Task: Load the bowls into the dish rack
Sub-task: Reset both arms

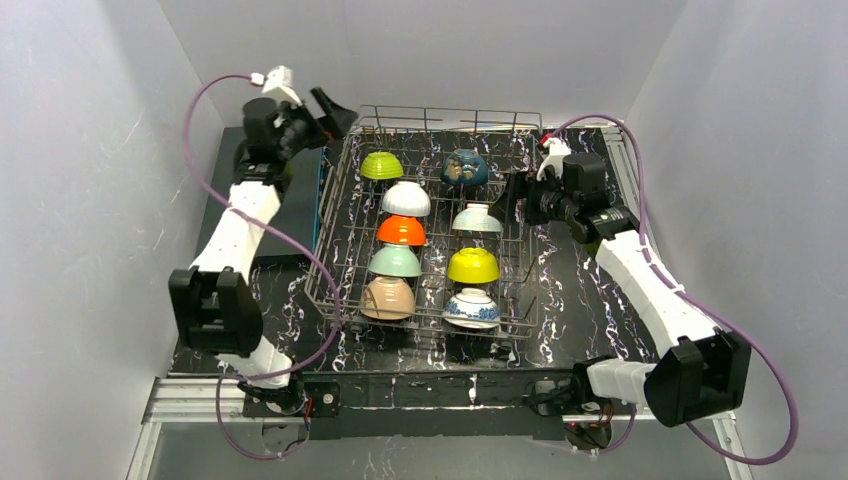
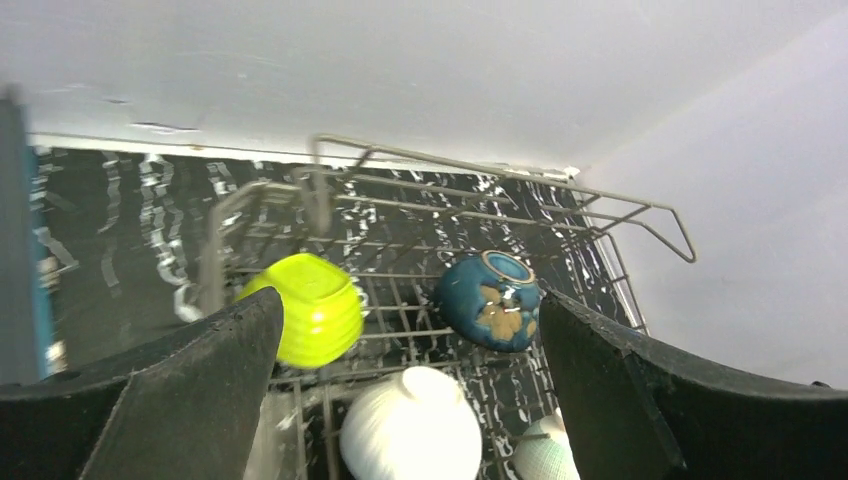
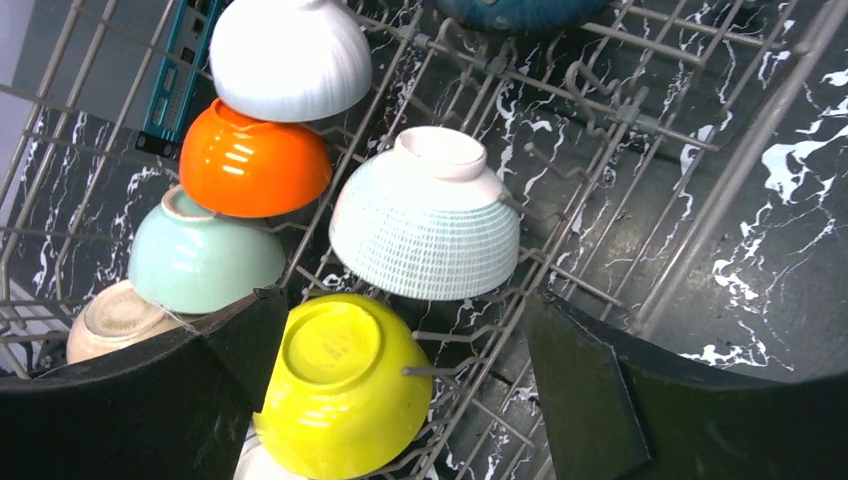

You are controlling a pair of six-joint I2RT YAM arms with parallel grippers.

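Observation:
The dish rack [image 1: 329,217], a silver wire basket, stands mid-table with several bowls upside down in two rows. Left row from the back: lime green [image 1: 381,165], white [image 1: 405,198], orange [image 1: 401,230], mint green [image 1: 395,261], peach-tan [image 1: 388,297]. Right row: dark blue [image 1: 465,167], ribbed white [image 1: 477,218], yellow [image 1: 473,265], blue-and-white patterned [image 1: 471,307]. My left gripper [image 1: 327,108] hangs open and holds nothing, above the rack's back left corner, looking down on the lime bowl [image 2: 310,305] and dark blue bowl [image 2: 492,312]. My right gripper [image 1: 508,203] is open and holds nothing over the rack's right side, above the yellow bowl [image 3: 340,390].
A flat dark grey slab with a blue edge [image 1: 305,205] lies left of the rack, under the left arm. White walls close in on three sides. Purple cables [image 1: 215,190] loop off both arms. The tabletop [image 1: 575,290] is black marbled.

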